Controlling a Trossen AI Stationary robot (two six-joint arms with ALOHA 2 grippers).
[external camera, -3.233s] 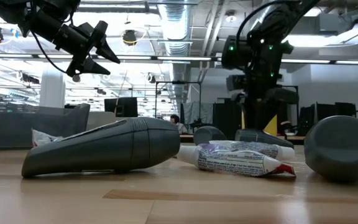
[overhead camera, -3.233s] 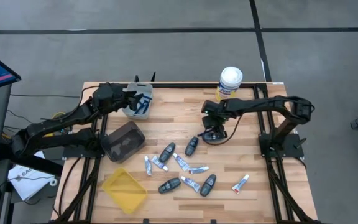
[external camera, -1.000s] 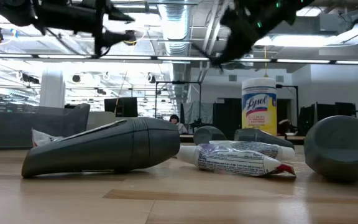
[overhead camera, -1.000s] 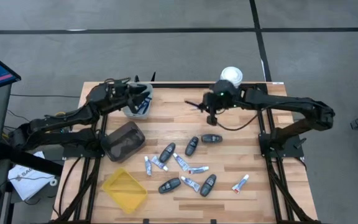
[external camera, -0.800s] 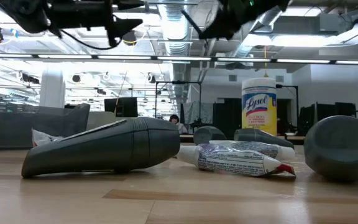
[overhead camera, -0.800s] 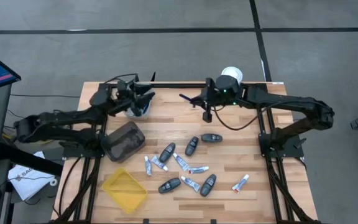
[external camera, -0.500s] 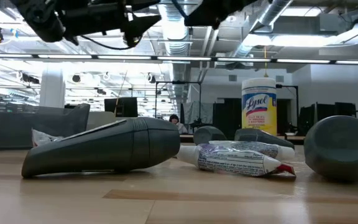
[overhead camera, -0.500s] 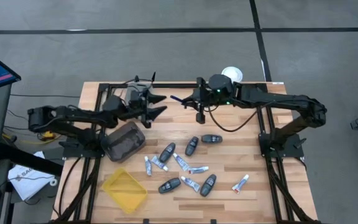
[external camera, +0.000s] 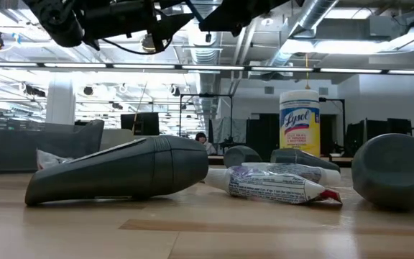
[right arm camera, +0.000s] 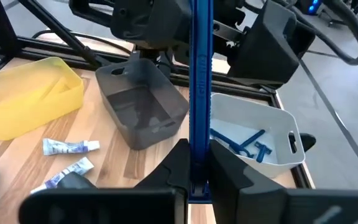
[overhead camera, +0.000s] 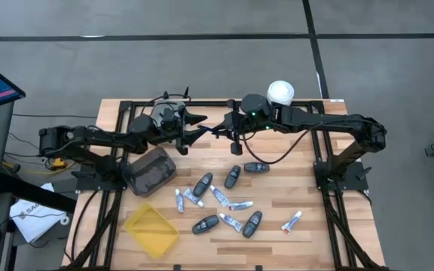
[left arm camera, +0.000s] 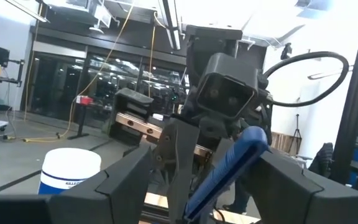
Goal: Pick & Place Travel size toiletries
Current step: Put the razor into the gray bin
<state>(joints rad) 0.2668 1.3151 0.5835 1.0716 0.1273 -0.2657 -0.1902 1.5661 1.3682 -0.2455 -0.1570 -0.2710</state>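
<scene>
Right wrist view: the right gripper (right arm camera: 194, 163) clamps a blue razor (right arm camera: 201, 81) upright between its jaws, the handle reaching between the left gripper's (overhead camera: 195, 125) wide-spread jaws.

Both arms reach inward over the far half of the worktop, meeting near its middle. The left gripper (overhead camera: 193, 126) is held level, its fingers (left arm camera: 129, 180) spread wide and pointing at the right arm. The right gripper (overhead camera: 221, 129) faces it, fingertip to fingertip, with its fingers (right arm camera: 180, 163) clamped on a blue razor (right arm camera: 201, 81). Both are raised well off the worktop.
</scene>
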